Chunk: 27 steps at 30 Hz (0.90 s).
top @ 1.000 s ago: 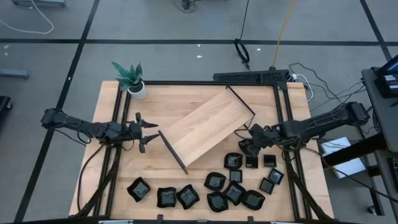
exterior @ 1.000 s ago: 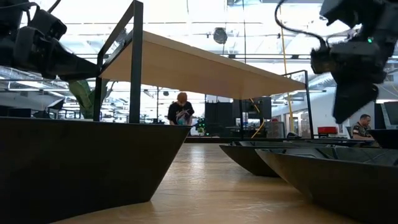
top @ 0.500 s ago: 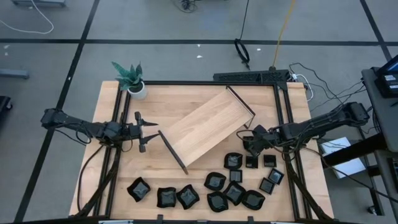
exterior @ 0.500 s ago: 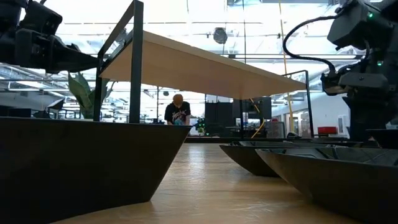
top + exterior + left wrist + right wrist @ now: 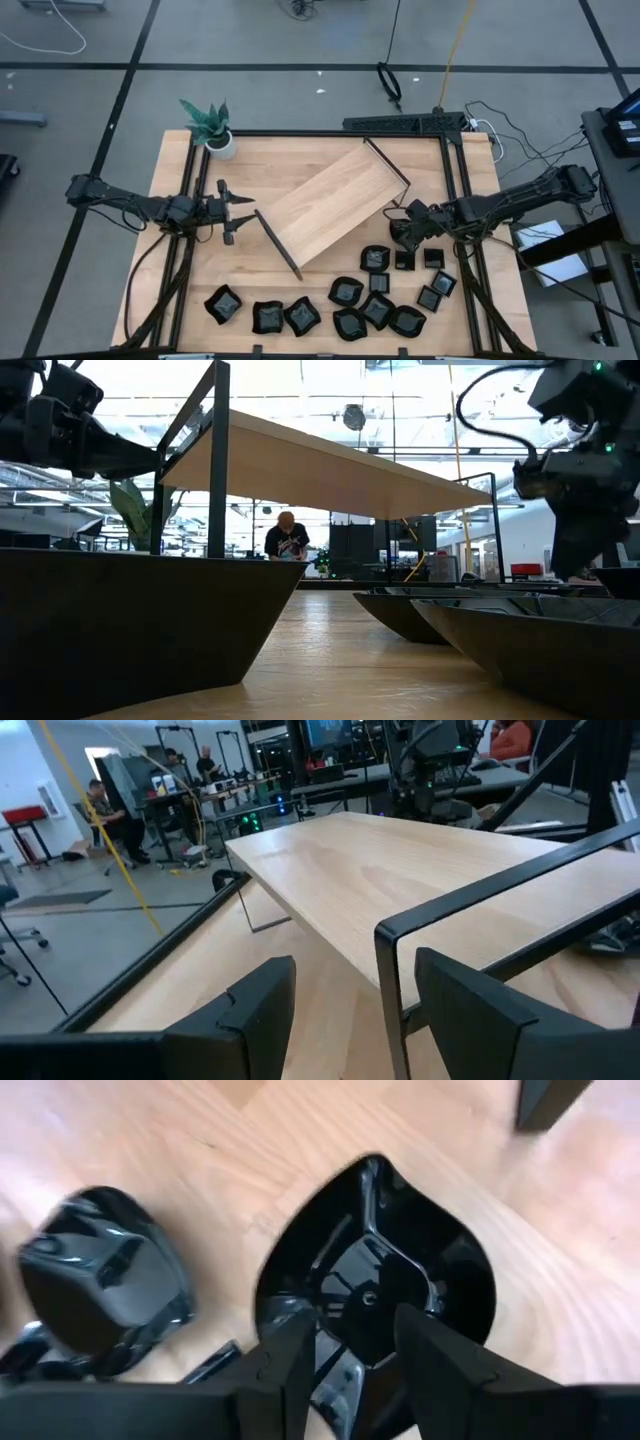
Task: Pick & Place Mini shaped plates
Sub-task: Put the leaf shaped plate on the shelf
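From overhead we look straight down on the table (image 5: 250, 160). Our low view sits at tabletop height, facing the room. Both show the wooden tray (image 5: 328, 205), centre frame overhead; our wrist views sit close.
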{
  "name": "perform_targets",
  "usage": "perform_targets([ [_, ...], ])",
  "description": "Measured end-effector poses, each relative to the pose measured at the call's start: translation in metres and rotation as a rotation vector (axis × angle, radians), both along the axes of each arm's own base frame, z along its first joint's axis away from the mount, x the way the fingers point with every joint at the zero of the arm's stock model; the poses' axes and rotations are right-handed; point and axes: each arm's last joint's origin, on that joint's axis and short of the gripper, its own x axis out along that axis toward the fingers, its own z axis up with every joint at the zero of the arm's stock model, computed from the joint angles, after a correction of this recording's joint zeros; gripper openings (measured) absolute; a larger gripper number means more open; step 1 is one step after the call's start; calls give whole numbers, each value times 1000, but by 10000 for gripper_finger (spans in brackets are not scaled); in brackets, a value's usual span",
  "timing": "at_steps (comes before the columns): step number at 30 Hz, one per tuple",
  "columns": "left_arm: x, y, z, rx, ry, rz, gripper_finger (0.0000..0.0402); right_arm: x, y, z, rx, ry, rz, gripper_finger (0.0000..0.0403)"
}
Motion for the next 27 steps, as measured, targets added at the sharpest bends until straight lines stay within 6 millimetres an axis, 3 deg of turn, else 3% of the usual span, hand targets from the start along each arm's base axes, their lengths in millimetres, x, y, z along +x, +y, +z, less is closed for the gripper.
perform_targets([
  [3, 0, 0, -1, -8, 9, 4, 209, -5, -1, 10, -13, 7, -1, 125],
  [9, 0, 1, -2, -40, 11, 33, 209, -19, -5, 5, -48, 162, -44, 125],
  [16, 0, 1, -5, -65, 31, 39, 209, -14, -4, 4, -48, 138, -46, 125],
  [21, 1, 1, -6, -78, 43, 43, 209, -16, -4, -12, -57, 177, -41, 125],
  [27, 2, 0, -7, -81, 56, 46, 209, -13, -3, -27, -36, 105, -35, 125],
])
